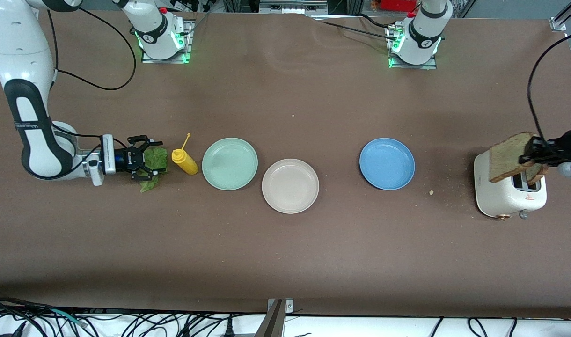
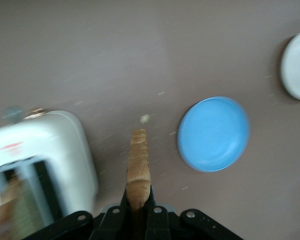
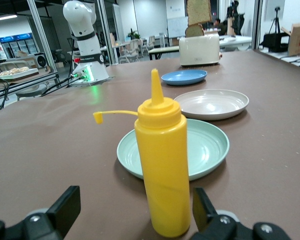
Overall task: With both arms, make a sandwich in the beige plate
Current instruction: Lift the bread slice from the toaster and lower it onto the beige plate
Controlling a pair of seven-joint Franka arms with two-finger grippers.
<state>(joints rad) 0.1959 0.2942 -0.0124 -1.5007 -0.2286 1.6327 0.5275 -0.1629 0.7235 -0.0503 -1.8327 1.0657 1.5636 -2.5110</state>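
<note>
My left gripper [image 1: 534, 153] is shut on a tan bread slice [image 1: 509, 157] and holds it upright just above the white toaster [image 1: 505, 196]. In the left wrist view the slice [image 2: 139, 162] shows edge-on between the shut fingers of my left gripper [image 2: 139, 207]. A second slice [image 1: 536, 173] stands in a toaster slot. My right gripper [image 1: 144, 159] is open, low over the green lettuce leaf [image 1: 154, 161] beside the yellow bottle. The lettuce is out of the right wrist view. The beige plate [image 1: 290, 186] lies bare mid-table, between the mint and blue plates.
A yellow squeeze bottle [image 1: 185, 161] stands between the lettuce and the mint green plate [image 1: 230, 164]; it stands just ahead of my right gripper [image 3: 134, 202]. The blue plate [image 1: 387, 163] lies between the beige plate and the toaster. Crumbs [image 1: 431, 192] lie near the toaster.
</note>
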